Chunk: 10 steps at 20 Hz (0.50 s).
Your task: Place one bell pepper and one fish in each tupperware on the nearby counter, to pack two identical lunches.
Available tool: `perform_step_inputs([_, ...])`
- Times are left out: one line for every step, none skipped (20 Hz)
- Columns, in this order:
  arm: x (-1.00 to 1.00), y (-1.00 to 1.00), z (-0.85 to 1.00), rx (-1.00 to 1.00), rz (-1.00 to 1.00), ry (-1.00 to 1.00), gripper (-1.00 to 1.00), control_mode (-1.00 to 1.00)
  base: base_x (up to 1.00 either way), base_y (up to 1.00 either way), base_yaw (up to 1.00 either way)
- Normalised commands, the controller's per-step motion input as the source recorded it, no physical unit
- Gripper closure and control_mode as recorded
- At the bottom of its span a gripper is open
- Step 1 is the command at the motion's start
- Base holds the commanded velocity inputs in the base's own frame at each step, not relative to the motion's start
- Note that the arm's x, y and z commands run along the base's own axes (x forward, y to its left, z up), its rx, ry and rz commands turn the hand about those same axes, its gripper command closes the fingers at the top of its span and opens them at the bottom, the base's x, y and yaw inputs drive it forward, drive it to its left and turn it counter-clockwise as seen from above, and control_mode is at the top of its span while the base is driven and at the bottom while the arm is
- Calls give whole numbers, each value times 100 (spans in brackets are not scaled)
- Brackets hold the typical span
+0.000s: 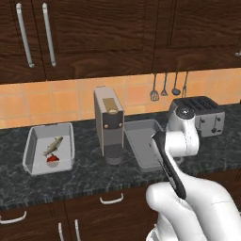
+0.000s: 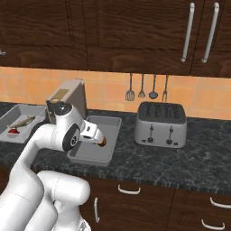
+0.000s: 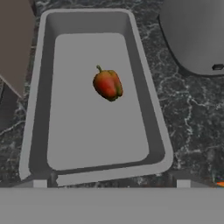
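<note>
The near tupperware (image 3: 148,94) lies on the dark counter (image 1: 84,179) with one red-green bell pepper (image 3: 107,84) resting loose on its floor. My gripper (image 3: 111,183) hovers above it, open, its fingertips (image 3: 40,183) wide apart and holding nothing. In the right base view the hand sits over this tupperware (image 2: 90,155), with the pepper (image 2: 103,142) just below it. The arm covers part of the same container (image 1: 140,141) in the left base view. The other tupperware (image 1: 32,143) (image 2: 8,116), further left, holds a fish (image 1: 52,145) (image 2: 22,122) and a red bell pepper (image 1: 53,159) (image 2: 13,131).
A tall grey coffee machine (image 1: 109,122) (image 2: 67,97) stands between the two containers. A silver toaster (image 1: 202,113) (image 2: 161,124) sits to the right. Utensils (image 2: 142,88) hang on the tiled wall, and dark cabinets hang above. The counter's front edge runs over drawers with silver handles (image 2: 130,189).
</note>
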Motion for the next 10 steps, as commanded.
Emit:
perform_step_inputs([-100, 0, 59, 9, -14, 0, -100, -100, 0, 0, 0])
perform_step_inputs([-100, 0, 61, 10, -14, 0, -100, -100, 0, 0, 0])
perform_step_inputs([-100, 0, 68, 8, -10, 0, -100, -100, 0, 0, 0])
perform_step_inputs([-100, 8, 72, 0, 0, 1, -100, -100, 0, 0, 0])
perform_step_inputs([-100, 10, 64, 0, 0, 0, -100, -100, 0, 0, 0])
perform_step_inputs([-100, 15, 42, 1, 10, -10, -100, -100, 0, 0, 0])
perform_step_inputs([-100, 13, 8, 3, 14, -26, -100, -100, 0, 0, 0])
perform_step_inputs([-100, 18, 1, 0, 15, -35, -100, -100, 0, 0, 0])
perform_step_inputs([-79, 26, 0, -1, 15, -29, -100, -100, 0, 0, 0])
perform_step_inputs([-66, 34, 0, -5, 13, -23, -100, -100, 0, 0, 0])
